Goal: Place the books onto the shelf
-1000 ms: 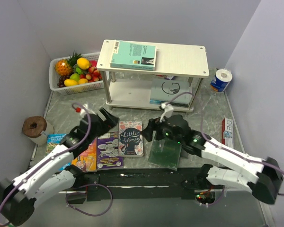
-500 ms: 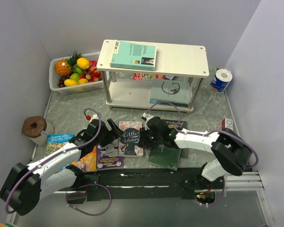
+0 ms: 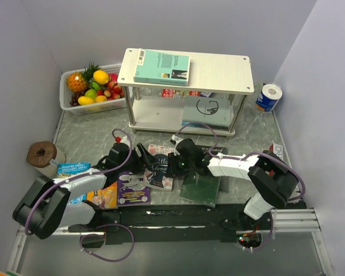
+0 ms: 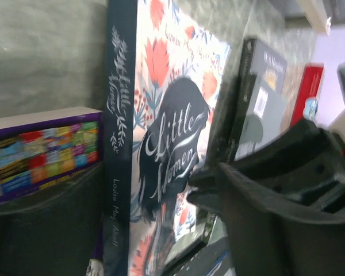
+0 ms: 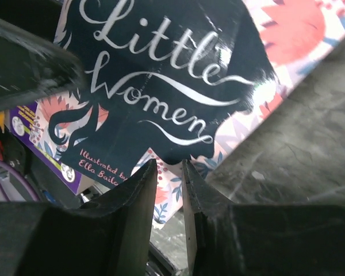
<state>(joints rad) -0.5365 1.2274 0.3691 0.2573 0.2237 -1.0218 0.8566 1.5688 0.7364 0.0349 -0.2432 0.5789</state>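
Note:
The Little Women book (image 3: 160,171) lies between my two grippers, its left side tipped up. My left gripper (image 3: 142,157) stands wide open astride its dark spine (image 4: 118,172). One finger (image 4: 46,230) is beside the spine. My right gripper (image 3: 175,165) (image 5: 169,164) points at the cover (image 5: 161,75), jaws a narrow gap apart with nothing between them. The shelf (image 3: 218,69) carries a teal book (image 3: 161,67) on top and more books (image 3: 207,109) on the lower board. Purple (image 3: 132,187), orange (image 3: 106,195), blue (image 3: 72,168) and dark green (image 3: 202,187) books lie on the table.
A white fruit basket (image 3: 89,89) stands at the back left and a brown roll (image 3: 43,154) at the left edge. A blue-and-white roll (image 3: 269,96) sits at the back right. A narrow white-and-red carton (image 3: 277,158) lies by the right wall.
Both grippers have closed in on the Little Women book from either side. The right one left the dark green book and narrowed its jaws. The book's left side has tipped up.

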